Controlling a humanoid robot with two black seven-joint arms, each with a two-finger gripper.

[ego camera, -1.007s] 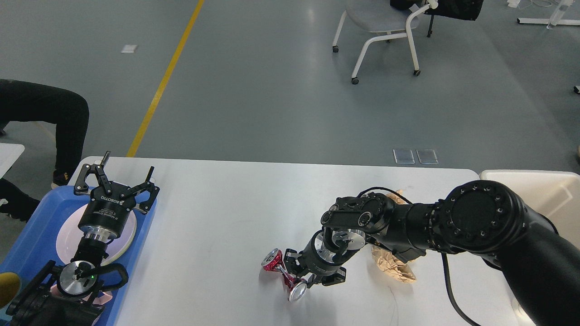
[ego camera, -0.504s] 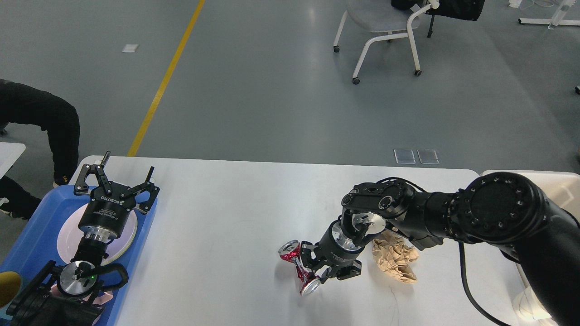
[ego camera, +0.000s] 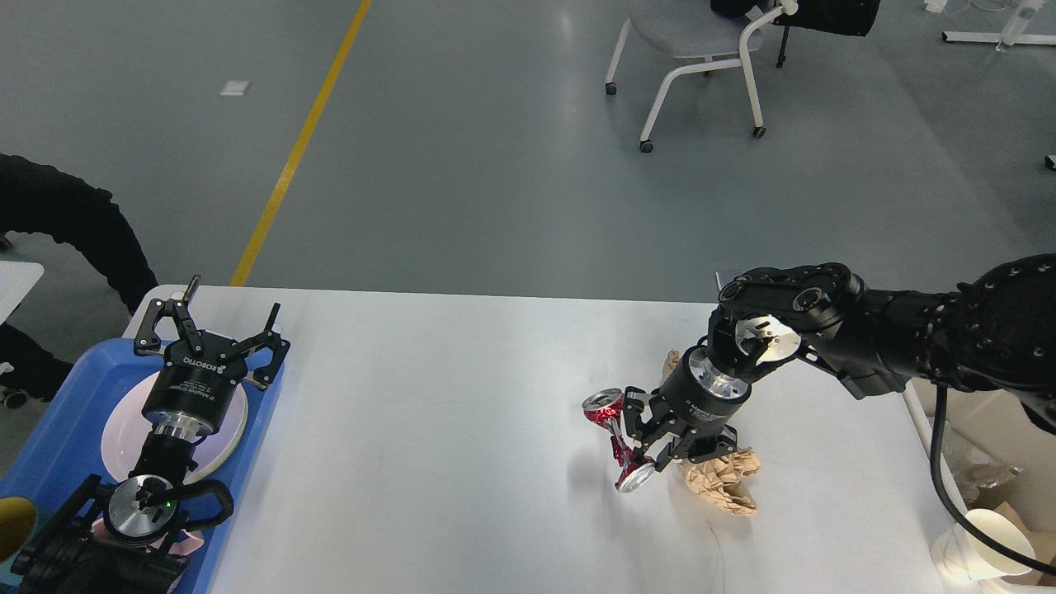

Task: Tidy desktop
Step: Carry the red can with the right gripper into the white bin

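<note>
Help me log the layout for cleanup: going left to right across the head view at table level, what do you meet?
Blue tray → white plate with the open left gripper above it → bare desktop → crushed red can in the right gripper → crumpled brown paper → white paper cup.

Single head view, steeply down over the desktop [ego camera: 462,396], seemingly mid-range.

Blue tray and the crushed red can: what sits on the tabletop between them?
Nothing. In the head view the desktop is bare white from the blue tray to the crushed can in the right pincer.
</note>
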